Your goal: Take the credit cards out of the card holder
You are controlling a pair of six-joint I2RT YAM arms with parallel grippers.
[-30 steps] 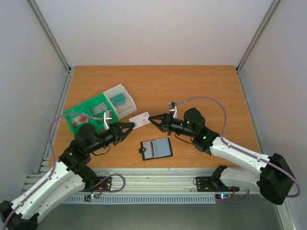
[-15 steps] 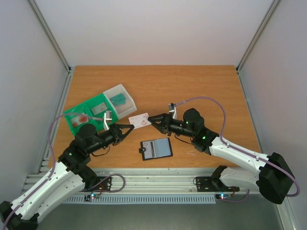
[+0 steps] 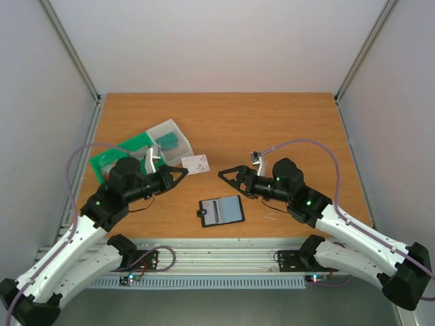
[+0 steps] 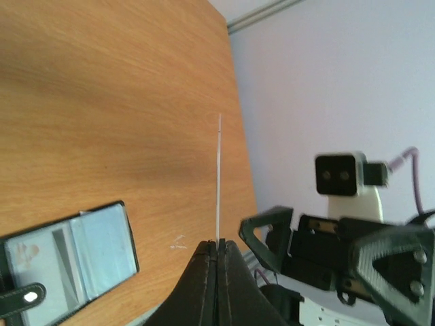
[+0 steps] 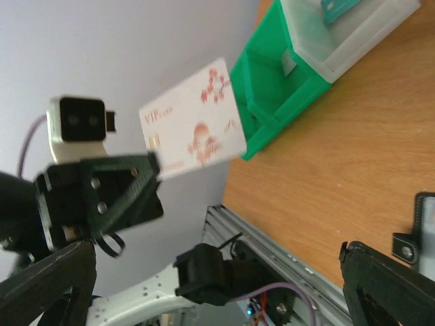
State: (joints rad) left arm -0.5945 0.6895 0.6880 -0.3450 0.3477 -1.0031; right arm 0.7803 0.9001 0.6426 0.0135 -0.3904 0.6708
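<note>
A white credit card [image 3: 196, 163] with red print hangs above the table, and my left gripper [image 3: 183, 170] is shut on its near edge. The left wrist view shows this card [image 4: 219, 176] edge-on as a thin white line rising from the closed jaws [image 4: 217, 243]. The black card holder [image 3: 221, 211] lies open on the table, its greyish-blue inside up, between the two arms. My right gripper [image 3: 227, 174] stands wide open just right of the card, touching nothing. From the right wrist, the card [image 5: 194, 129] shows face-on, pinched by the left fingers [image 5: 129, 193].
A green-and-white sorting tray [image 3: 119, 155] sits at the left behind the left arm. Its white compartment [image 3: 178, 133] holds a teal card [image 3: 168, 140]. The tray [image 5: 272, 88] also fills the upper right of the right wrist view. The table's near rail [image 3: 224, 255] runs below the holder.
My right gripper opened, let go of the white card and drew back to the right. The left gripper shut on the card and carried it a little toward the back of the table.
</note>
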